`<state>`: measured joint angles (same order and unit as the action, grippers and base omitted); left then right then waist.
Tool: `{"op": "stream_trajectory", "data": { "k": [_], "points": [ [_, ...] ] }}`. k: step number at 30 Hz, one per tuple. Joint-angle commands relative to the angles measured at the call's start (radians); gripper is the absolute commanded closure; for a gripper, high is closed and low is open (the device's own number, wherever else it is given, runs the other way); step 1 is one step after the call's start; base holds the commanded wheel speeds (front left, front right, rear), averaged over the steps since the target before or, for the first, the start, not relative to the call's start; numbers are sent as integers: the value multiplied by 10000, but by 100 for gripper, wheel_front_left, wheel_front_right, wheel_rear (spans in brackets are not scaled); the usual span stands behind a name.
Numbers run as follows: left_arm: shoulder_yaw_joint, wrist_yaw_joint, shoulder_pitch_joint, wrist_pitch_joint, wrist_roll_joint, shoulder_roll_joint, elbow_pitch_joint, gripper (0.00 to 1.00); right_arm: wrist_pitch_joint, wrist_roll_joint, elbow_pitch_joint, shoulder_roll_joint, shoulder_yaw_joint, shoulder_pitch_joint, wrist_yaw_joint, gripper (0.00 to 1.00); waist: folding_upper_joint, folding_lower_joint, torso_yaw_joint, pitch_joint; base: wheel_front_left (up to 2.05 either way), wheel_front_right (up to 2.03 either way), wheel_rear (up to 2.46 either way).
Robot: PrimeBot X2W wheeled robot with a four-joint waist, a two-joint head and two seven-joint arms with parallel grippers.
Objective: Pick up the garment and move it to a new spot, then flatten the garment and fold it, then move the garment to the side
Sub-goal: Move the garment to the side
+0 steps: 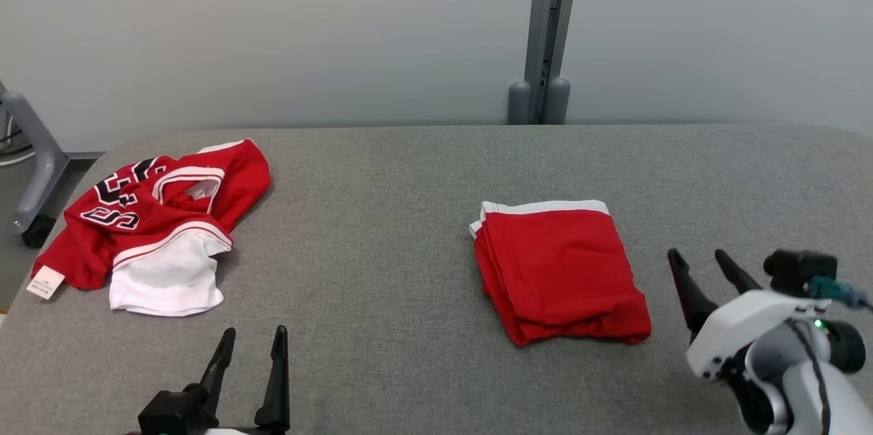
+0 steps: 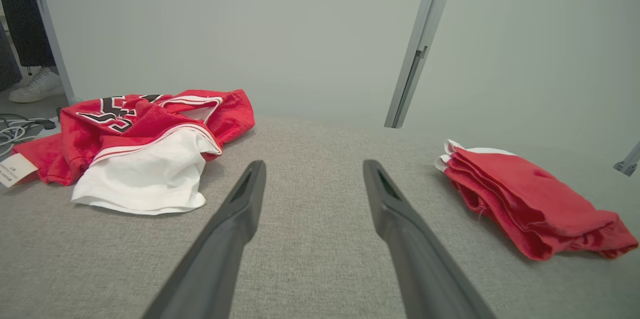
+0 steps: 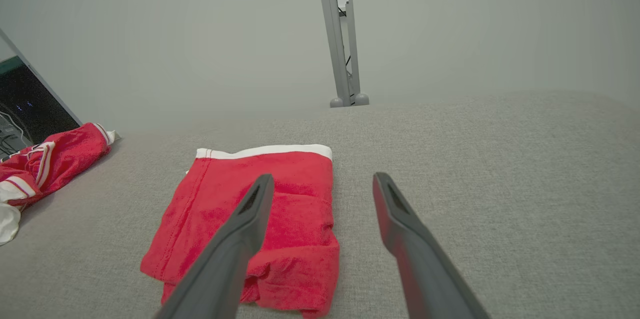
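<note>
Grey fabric-topped desk (image 1: 409,230) spans the head view, with a plain pale wall (image 1: 273,26) behind it and a grey metal post (image 1: 545,33) standing at the far edge, right of centre. Crumpled jersey (image 1: 157,223) lies at the desk's far-left corner: red with dark lettering and white trim, a white panel spilling toward the near side, bunched and not flat. Folded red garment (image 1: 559,271) lies flat on the desk right of centre, well apart from the jersey. It is a roughly square stack of layers, with the white band on its far edge and the looser ragged edges toward the near right. Right hand (image 1: 699,256) sits low at the right, near the folded garment's right edge but apart from it, fingers spread wide and holding nothing. In the right wrist view, one of its fingers overlaps the garment only in line of sight. Left hand (image 1: 254,333) sits at the lower left, near the jersey's white panel but clear of it, fingers also spread wide and empty, with bare desk between them. A small white label (image 1: 46,281) sticks out at the jersey's left end. In the left wrist view, a person's pale shoe (image 2: 37,86) and some cables (image 2: 15,131) show on the floor past the desk's left end.
</note>
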<state>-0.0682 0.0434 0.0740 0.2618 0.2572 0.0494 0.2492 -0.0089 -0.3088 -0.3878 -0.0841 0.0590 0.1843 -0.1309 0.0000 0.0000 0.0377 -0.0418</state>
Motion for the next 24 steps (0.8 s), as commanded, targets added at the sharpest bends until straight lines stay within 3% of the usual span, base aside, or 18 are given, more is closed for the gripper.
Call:
{"op": "stream_trajectory", "data": {
  "k": [1, 5, 11, 21, 22, 23, 24],
  "points": [
    [-117, 27, -177, 46, 83, 28, -16, 0, 1070, -475, -162, -379, -58, 658, 2, 0, 0, 0, 205, 150, 0, 0, 0],
    [-467, -95, -298, 46, 196, 42, -100, 0, 3355, -1238, -820, -959, 98, 1887, -1, 0, 0, 0, 561, 458, 0, 0, 0],
    [-903, -269, -764, 46, 442, 36, -324, 0, 4680, -1194, -2009, -1422, 494, 2985, -1, 0, 0, 0, 1044, 1270, 0, 0, 0],
    [-1162, -339, -1466, 34, 316, 33, -398, 0, 4647, -2134, -3198, -1159, 903, 3575, -1, 0, 0, 0, 1280, 2177, 0, 0, 0],
    [-1116, -325, -1524, 34, 296, 32, -410, 0, 4526, -2217, -3228, -1168, 938, 3639, -1, 71, 0, 0, 1246, 2241, 0, 0, 0],
    [-1084, -304, -1540, 34, 258, 32, -403, 0, 4426, -2313, -3264, -1167, 936, 3694, -1, 100, 0, 0, 1205, 2293, 0, 0, 0],
    [-1052, -300, -1534, 34, 234, 27, -409, 0, 4366, -2427, -3297, -1147, 969, 3743, -1, 100, 0, 0, 1142, 2345, 0, 0, 0]
  ]
}}
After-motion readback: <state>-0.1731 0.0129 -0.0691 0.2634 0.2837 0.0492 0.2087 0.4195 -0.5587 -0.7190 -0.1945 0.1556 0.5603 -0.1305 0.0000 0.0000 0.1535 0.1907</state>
